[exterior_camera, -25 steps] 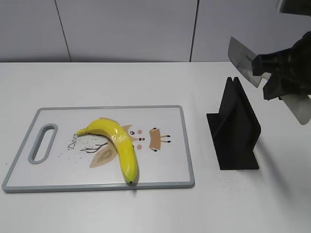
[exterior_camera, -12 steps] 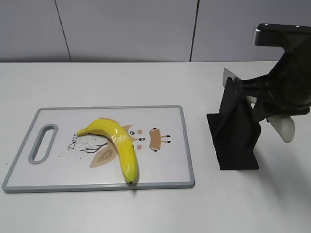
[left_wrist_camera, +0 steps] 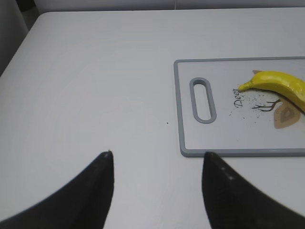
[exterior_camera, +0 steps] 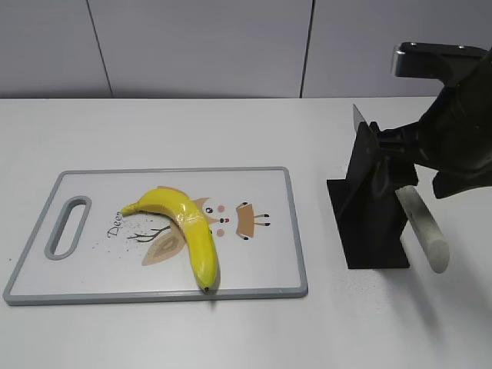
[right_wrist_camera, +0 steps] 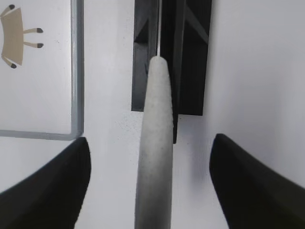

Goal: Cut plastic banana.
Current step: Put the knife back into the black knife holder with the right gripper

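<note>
The plastic banana (exterior_camera: 188,227) is glossy yellow and lies on the white cutting board (exterior_camera: 261,257); its stem end also shows in the left wrist view (left_wrist_camera: 281,83). The knife, with a grey handle (exterior_camera: 421,227), stands in the black holder (exterior_camera: 373,207), blade in the slot and handle slanting out toward the front. My right gripper (right_wrist_camera: 148,143) is open, its jaws wide on either side of the knife handle (right_wrist_camera: 155,143) without touching it. My left gripper (left_wrist_camera: 157,155) is open and empty over bare table, left of the board (left_wrist_camera: 177,109).
The board has a grey rim and a handle slot (exterior_camera: 68,227) at its left end. The holder (right_wrist_camera: 190,57) stands on the table to the right of the board, whose corner (right_wrist_camera: 76,71) shows in the right wrist view. A wall runs behind the table.
My right arm has come down from the air with the knife. The blade now sits in the holder's slot and the jaws stand apart from the handle. The banana has not moved.
</note>
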`<state>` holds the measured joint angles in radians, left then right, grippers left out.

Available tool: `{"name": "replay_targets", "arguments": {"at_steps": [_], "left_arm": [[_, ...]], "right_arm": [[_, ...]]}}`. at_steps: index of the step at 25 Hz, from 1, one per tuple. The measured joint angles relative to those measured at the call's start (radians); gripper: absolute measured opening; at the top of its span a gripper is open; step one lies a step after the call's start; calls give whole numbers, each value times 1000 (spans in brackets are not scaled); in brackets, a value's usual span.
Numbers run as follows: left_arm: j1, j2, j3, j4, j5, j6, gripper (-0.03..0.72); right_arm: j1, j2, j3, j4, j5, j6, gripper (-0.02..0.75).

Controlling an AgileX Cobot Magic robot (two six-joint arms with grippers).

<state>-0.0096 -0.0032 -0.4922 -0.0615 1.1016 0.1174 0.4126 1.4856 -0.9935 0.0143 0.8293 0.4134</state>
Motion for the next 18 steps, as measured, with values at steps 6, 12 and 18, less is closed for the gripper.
{"name": "replay_targets", "arguments": {"at_steps": [6,12,18], "left_arm": [[0,0,0,0,0,0,566],[0,0,0,0,0,0,551],[0,0,0,0,0,0,549]], "right_arm": [[0,-85,1,3,75,-100,603],[0,-300,167,4,107,-299,597],[0,-569,362,4,101,-387,594]]}}
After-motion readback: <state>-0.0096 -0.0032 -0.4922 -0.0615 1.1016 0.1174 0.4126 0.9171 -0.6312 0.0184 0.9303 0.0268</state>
